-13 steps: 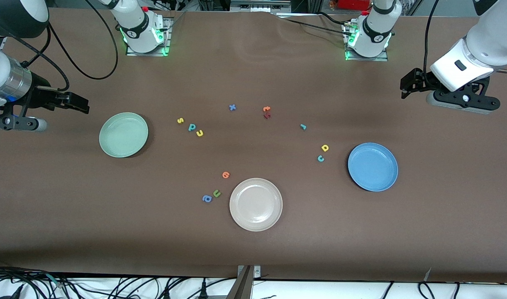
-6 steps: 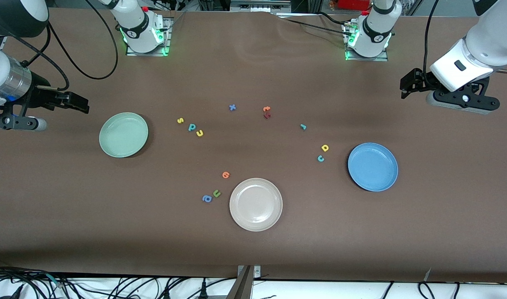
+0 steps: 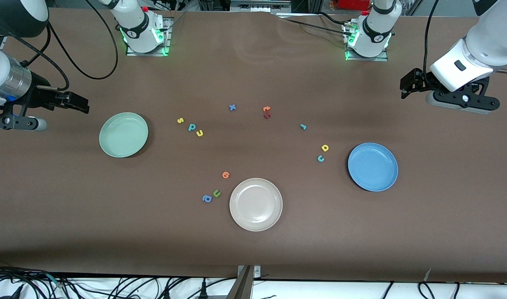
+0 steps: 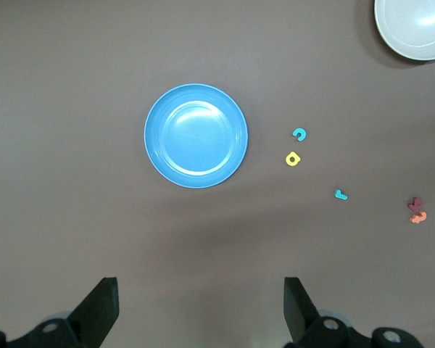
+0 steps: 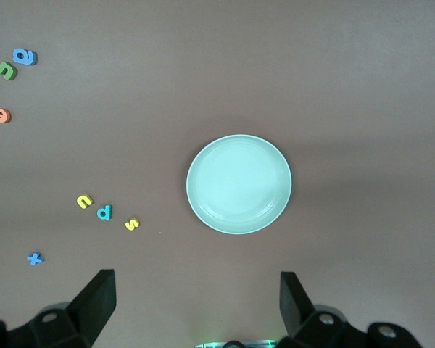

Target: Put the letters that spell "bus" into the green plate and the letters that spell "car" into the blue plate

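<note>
The pale green plate [image 3: 123,135] lies toward the right arm's end of the table and holds nothing. Beside it lie a yellow s [image 3: 180,121], a teal p [image 3: 191,127] and a yellow u [image 3: 199,133]. The blue plate [image 3: 373,167], also bare, lies toward the left arm's end, with a teal c [image 3: 320,158], a yellow a [image 3: 325,148] and a teal r [image 3: 303,126] nearby. My right gripper [image 3: 84,106] hangs open over bare table beside the green plate [image 5: 238,184]. My left gripper [image 3: 404,88] hangs open over bare table beside the blue plate [image 4: 196,135].
A beige-white plate [image 3: 256,204] lies nearest the front camera at mid-table. Next to it are an orange letter [image 3: 225,175], a green u [image 3: 216,193] and a blue a [image 3: 207,199]. A blue x [image 3: 232,107] and orange and dark red letters [image 3: 266,112] lie toward the bases.
</note>
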`<state>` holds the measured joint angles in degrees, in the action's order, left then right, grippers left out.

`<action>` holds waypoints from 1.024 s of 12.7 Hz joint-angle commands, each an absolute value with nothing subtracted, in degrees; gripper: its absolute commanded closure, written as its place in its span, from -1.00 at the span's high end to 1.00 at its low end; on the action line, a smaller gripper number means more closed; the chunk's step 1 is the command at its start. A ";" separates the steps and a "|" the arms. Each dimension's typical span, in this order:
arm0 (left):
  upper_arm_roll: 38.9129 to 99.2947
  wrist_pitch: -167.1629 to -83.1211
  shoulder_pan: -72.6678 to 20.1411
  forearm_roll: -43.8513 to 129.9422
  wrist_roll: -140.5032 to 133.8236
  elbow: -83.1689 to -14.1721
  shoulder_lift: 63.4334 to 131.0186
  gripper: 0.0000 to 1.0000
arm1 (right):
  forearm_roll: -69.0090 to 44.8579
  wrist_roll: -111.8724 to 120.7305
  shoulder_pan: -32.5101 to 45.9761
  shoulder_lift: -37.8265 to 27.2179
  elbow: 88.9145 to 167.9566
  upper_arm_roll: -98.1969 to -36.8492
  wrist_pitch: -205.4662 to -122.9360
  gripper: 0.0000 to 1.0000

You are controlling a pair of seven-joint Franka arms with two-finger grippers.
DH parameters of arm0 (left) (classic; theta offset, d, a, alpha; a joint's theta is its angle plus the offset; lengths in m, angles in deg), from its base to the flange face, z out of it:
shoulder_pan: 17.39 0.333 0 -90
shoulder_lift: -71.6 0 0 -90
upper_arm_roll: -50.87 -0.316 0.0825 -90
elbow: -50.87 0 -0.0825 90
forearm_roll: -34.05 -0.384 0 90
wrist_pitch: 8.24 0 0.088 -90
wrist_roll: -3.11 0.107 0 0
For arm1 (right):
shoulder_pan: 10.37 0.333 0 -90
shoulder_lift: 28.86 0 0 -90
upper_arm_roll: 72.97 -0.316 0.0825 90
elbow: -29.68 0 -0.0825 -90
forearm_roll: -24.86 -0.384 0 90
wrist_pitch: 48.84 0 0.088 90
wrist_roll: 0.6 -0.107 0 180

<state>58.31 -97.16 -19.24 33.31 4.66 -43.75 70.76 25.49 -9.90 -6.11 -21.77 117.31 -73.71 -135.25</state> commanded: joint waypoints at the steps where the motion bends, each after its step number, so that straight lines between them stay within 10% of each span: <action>1: 58.07 -97.10 -19.41 34.05 5.92 -44.23 71.07 1.00 | 25.74 -10.80 -5.88 -22.97 118.36 -73.76 -135.15 0.99; 13: 59.30 -101.66 -26.52 34.76 5.22 -43.09 84.95 1.00 | 24.95 -23.36 -5.53 -22.53 122.11 -80.17 -137.33 0.99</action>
<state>59.39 -100.62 -24.55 34.02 4.64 -44.25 82.15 25.45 -20.92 -5.56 -21.71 118.22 -78.52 -135.06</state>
